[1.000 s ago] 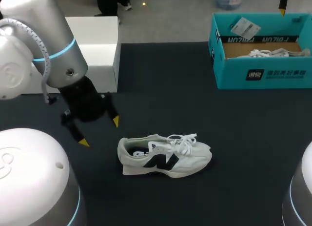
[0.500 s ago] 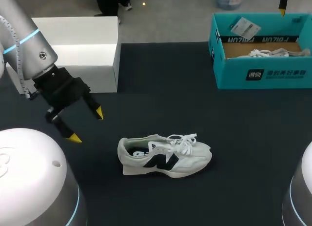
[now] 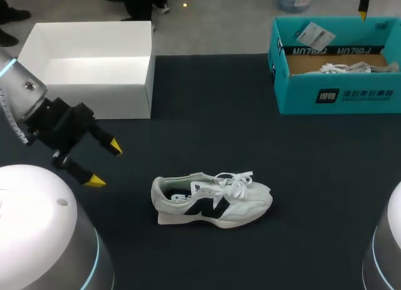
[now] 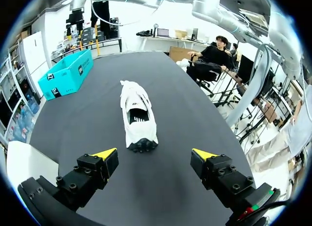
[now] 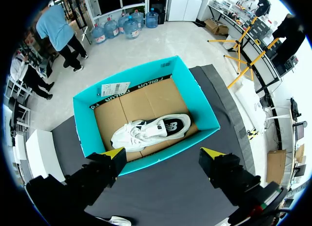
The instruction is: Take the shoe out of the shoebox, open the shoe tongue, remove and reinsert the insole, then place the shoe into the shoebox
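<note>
My left tool (image 3: 105,163) is spread and empty, near the shoe (image 3: 212,199) on the surface (image 3: 313,177). My right tool (image 5: 163,153) hangs spread above the shoebox (image 5: 84,122).

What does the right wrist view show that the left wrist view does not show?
Only the right wrist view: a white sneaker lying inside the teal shoebox, under the open right pincer. Only the left wrist view: the whole of another sneaker on the table, heel toward the open left pincer. Both: the teal shoebox and the dark table.
</note>
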{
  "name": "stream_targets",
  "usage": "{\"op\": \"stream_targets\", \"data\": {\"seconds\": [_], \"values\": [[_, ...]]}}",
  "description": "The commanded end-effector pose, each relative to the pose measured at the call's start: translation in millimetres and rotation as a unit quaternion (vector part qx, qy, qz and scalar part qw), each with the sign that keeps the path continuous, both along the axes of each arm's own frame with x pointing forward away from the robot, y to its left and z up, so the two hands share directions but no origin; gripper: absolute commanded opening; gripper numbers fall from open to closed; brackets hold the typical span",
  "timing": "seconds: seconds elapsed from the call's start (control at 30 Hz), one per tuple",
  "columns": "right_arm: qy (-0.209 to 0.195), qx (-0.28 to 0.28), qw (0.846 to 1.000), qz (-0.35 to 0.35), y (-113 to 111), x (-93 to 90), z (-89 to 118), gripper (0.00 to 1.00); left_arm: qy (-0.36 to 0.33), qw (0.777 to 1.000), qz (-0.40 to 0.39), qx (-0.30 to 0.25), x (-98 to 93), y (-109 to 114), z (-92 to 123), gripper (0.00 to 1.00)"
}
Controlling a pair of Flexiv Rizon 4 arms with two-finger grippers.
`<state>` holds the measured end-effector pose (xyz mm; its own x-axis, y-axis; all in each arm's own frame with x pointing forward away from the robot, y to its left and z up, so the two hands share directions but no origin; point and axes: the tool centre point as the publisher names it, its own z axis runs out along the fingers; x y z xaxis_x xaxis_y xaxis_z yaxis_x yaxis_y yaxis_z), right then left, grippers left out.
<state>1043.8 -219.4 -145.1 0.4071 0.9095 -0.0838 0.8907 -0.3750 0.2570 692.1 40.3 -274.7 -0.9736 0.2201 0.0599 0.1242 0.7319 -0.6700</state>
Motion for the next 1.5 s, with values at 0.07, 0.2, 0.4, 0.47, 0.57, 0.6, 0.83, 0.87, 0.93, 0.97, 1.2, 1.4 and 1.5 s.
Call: {"op": "stream_targets", "data": {"seconds": [0.07,0.2,0.4,0.47,0.57,0.6,0.83,0.87,0.93,0.97,1.2,1.4,1.5], "values": [[0.000,0.000,1.000,0.000,-0.1,-0.1,0.1,1.00,-0.005,1.000,0.004,0.001,-3.7,0.1,0.6,1.00],[0.000,0.000,1.000,0.000,-0.1,-0.1,0.1,1.00,0.009,0.999,0.026,-0.016,-3.1,-0.5,-1.7,1.00],[0.000,0.000,1.000,0.000,-0.1,-0.1,0.1,1.00,0.046,0.988,0.130,-0.070,9.5,-0.3,-16.8,1.00],[0.000,0.000,1.000,0.000,-0.1,-0.1,0.1,1.00,0.031,0.987,0.137,-0.075,12.6,-1.0,-20.5,1.00],[0.000,0.000,1.000,0.000,-0.1,-0.1,0.1,1.00,0.025,0.987,0.125,-0.097,14.7,-3.7,-26.3,1.00],[0.000,0.000,1.000,0.000,-0.1,-0.1,0.1,1.00,0.022,0.988,0.117,-0.101,15.2,-4.7,-28.5,1.00],[0.000,0.000,1.000,0.000,-0.1,-0.1,0.1,1.00,0.010,0.992,0.094,-0.088,15.9,-10.4,-44.5,1.00],[0.000,0.000,1.000,0.000,-0.1,-0.1,0.1,1.00,0.010,0.992,0.095,-0.088,15.2,-11.1,-46.0,1.00],[0.000,0.000,1.000,0.000,-0.1,-0.1,0.1,1.00,0.010,0.991,0.098,-0.087,13.5,-13.7,-50.8,1.00],[0.000,0.000,1.000,0.000,-0.1,-0.1,0.1,1.00,0.016,0.992,0.097,-0.081,11.9,-15.5,-54.3,1.00],[0.000,0.000,1.000,0.000,-0.1,-0.1,0.1,1.00,0.017,0.993,0.093,-0.076,10.5,-16.1,-55.4,1.00],[0.000,0.000,1.000,0.000,-0.1,-0.1,0.1,1.00,0.017,0.993,0.093,-0.076,10.5,-16.1,-55.4,1.00],[0.000,0.000,1.000,0.000,-0.1,-0.1,0.1,1.00,0.017,0.993,0.093,-0.076,10.5,-16.1,-55.4,1.00]]}}
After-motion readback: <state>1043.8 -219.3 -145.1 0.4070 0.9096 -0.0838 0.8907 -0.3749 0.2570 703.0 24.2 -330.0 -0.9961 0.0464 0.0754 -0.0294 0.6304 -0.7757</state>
